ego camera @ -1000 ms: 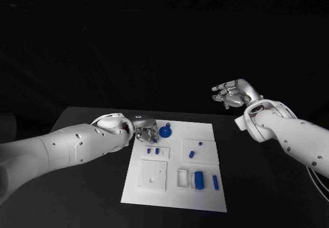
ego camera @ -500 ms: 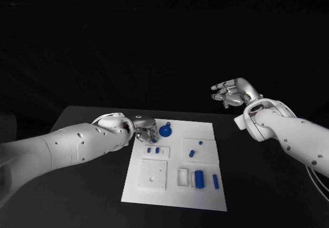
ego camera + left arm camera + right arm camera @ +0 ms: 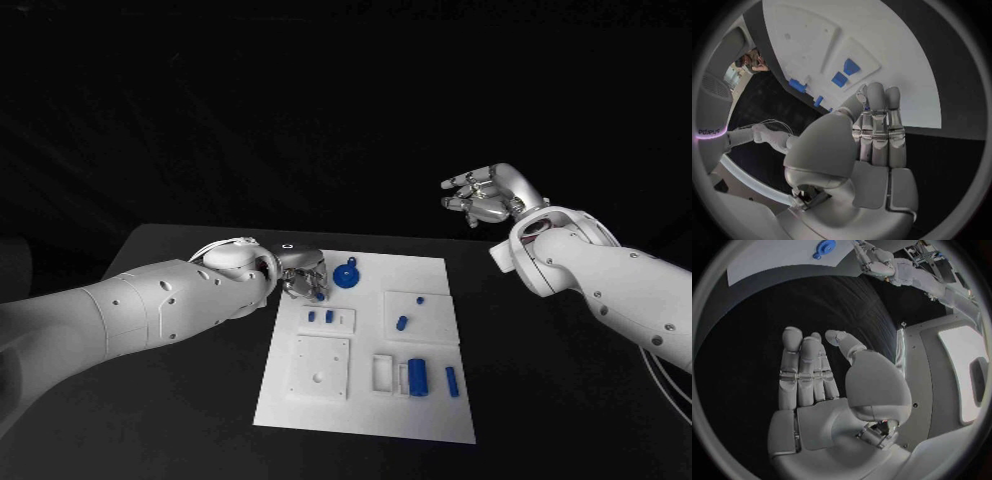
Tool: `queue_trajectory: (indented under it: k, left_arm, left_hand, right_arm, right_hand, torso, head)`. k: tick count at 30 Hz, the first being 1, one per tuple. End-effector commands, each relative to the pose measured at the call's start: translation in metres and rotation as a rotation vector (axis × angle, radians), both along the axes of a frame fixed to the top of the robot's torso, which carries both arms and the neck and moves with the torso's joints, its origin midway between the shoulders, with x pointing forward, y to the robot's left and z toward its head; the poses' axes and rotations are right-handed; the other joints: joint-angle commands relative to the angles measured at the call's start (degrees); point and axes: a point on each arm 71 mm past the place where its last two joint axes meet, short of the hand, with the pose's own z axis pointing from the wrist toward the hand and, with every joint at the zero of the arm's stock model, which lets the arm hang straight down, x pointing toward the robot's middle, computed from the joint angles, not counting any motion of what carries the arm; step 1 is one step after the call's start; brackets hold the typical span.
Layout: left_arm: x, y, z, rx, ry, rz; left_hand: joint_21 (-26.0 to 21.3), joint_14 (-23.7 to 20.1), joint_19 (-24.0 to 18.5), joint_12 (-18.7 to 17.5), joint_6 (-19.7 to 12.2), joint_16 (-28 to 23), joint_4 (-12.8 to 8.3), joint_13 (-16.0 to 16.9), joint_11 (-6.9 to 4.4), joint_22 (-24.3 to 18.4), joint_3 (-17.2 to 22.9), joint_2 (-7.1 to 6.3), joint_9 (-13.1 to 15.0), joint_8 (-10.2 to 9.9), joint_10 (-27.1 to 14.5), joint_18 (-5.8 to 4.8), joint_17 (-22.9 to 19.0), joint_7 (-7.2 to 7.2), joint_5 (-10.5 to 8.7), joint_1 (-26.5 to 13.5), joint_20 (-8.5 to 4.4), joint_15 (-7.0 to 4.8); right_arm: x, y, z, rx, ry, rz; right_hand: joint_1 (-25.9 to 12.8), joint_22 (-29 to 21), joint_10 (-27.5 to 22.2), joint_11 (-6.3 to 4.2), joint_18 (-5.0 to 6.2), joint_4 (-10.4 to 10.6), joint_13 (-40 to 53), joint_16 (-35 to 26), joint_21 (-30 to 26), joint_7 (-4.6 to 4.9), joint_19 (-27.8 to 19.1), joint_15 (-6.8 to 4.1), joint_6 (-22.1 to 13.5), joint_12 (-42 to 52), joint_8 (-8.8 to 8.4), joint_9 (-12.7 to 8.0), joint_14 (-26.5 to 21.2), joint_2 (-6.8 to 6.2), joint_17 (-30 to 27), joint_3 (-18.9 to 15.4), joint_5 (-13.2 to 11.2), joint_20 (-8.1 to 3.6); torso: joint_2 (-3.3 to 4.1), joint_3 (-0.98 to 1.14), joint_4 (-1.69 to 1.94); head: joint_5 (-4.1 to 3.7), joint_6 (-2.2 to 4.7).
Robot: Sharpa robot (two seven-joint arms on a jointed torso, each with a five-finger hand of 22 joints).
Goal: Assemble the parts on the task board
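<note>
White rectangular task board [image 3: 361, 400] mid-table, small blue parts [image 3: 418, 377] in its recesses, round blue knobbed part [image 3: 348, 273] near far edge. Left silver hand [image 3: 304, 279] at board's far-left corner, grasp unclear. Right silver hand [image 3: 483, 197] raised, empty, fingers curled.

A matt white task board [image 3: 361, 400], seemingly moulded plastic with raised plates and shallow recesses, lies on a dull black table [image 3: 173, 400] that gives back no glare. The blue parts [image 3: 418, 377] on it look like smooth plastic with a faint sheen, as does a round blue piece [image 3: 346, 272] near the far edge. The left hand [image 3: 873, 145] and right hand [image 3: 826, 390] show satin silver-grey shells, while the arms [image 3: 130, 310] wear glossy white casings.
</note>
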Motion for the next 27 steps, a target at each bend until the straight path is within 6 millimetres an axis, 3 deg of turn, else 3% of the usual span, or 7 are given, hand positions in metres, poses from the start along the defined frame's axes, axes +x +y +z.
queue_trajectory:
  k: [1,27]
  left_arm:
    - [-0.0004,-0.0027,0.0001,0.002,-0.005,-0.004]
    - [0.0001,-0.0029,0.0013,-0.007,-0.018,0.001]
  left_hand:
    - [-0.2,-0.4,-0.4,0.2,0.1,-0.2,0.3,0.0,0.21,1.0,0.1,0.23,0.0,0.4,-0.3,0.54,0.1,-0.03,0.01,-0.2,-0.09,-0.1]
    - [-0.2,-0.3,-0.3,0.2,0.2,0.0,0.4,0.0,0.17,1.0,0.1,0.22,0.1,0.4,-0.2,0.54,0.2,-0.05,0.01,-0.2,-0.12,-0.13]
  right_arm:
    - [-0.0004,0.0022,0.0001,0.0,0.003,0.019]
    - [-0.0005,0.004,-0.0007,-0.004,0.017,0.028]
  right_hand:
    - [0.2,1.5,0.1,0.13,0.7,-0.2,-0.2,0.1,-0.2,0.24,1.3,0.05,0.2,0.2,0.02,0.0,-0.3,0.15,-0.2,-0.3,-0.1,0.31]
    - [0.0,1.5,0.3,0.18,0.72,-0.5,-1.3,0.2,-0.8,0.16,1.4,0.07,0.7,-0.4,0.0,0.0,-0.3,0.38,-0.5,-0.2,-0.1,0.32]
  torso:
    - [0.01,0.01,-0.01]
    - [0.03,0.05,-0.05]
  head:
    - [0.01,0.04]
    - [-0.11,-0.14]
